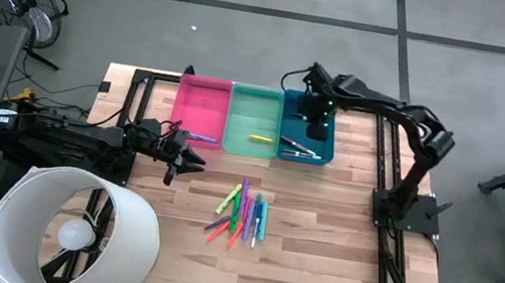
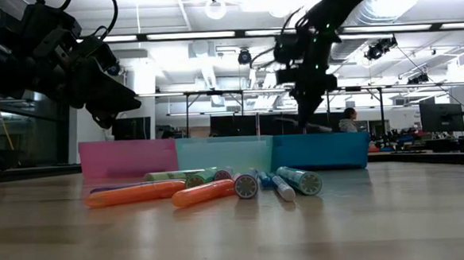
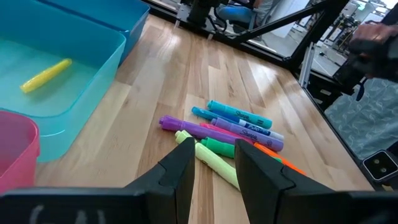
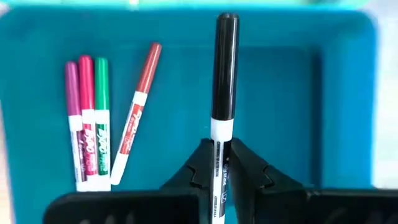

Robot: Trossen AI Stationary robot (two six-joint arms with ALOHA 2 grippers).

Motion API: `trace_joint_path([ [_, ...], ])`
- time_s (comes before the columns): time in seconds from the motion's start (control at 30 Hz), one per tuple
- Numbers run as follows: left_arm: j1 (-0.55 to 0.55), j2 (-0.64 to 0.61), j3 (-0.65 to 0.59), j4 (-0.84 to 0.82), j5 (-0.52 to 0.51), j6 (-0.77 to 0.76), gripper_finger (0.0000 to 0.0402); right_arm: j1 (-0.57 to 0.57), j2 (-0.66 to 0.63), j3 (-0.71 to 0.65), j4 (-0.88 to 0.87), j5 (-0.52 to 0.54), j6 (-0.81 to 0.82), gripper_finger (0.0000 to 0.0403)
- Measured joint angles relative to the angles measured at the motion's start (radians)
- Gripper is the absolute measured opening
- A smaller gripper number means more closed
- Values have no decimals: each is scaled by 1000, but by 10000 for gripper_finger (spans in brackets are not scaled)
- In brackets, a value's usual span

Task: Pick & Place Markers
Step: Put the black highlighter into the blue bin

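Concrete floor all around, a fan off by the far left corner, and the wooden table (image 1: pixel 319 232) sat in the middle of it. From above, three bins lined the far edge: pink bin (image 1: pixel 200 110), green bin (image 1: pixel 253 119), blue bin (image 1: pixel 307 140). The loose markers (image 1: pixel 243 212) lay in a heap near the table's middle. The right gripper (image 1: pixel 319 119) hung over the blue bin, the left gripper (image 1: pixel 191 161) sat just off the pink bin's near edge, toward the left side.

At table height the marker pile (image 2: pixel 211 187) sprawled in front of the bins, an orange pair closest. Someone sat way back in the room. Couldn't read either pincer's state from here.

Left wrist cam: the left fingers (image 3: pixel 180 171) stood apart with nothing between them, aimed at the pile (image 3: pixel 230 134). One yellow marker (image 3: pixel 45 75) already lay in the green bin.

Right wrist cam: right pincer (image 4: pixel 219 168) clenched on a black-capped marker (image 4: pixel 223 81), straight above the blue bin's floor, four markers (image 4: pixel 102 124) already lying there.

My take: this was the drop. I'd get lower before letting go so it doesn't bounce, and land it beside the four, not across them. The held marker's lower end ran down in front of the fingers to the picture's bottom edge.
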Motion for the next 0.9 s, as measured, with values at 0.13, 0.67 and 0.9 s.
trace_joint_path([
  [0.13,0,0,0,0,0,0,111,4,53,0,0,-1,-18,19],
  [0.67,0,0,0,0,-6,0,111,72,152,0,-27,-2,-25,17],
  [0.9,0,0,0,0,-5,0,111,126,156,0,-28,-12,24,28],
])
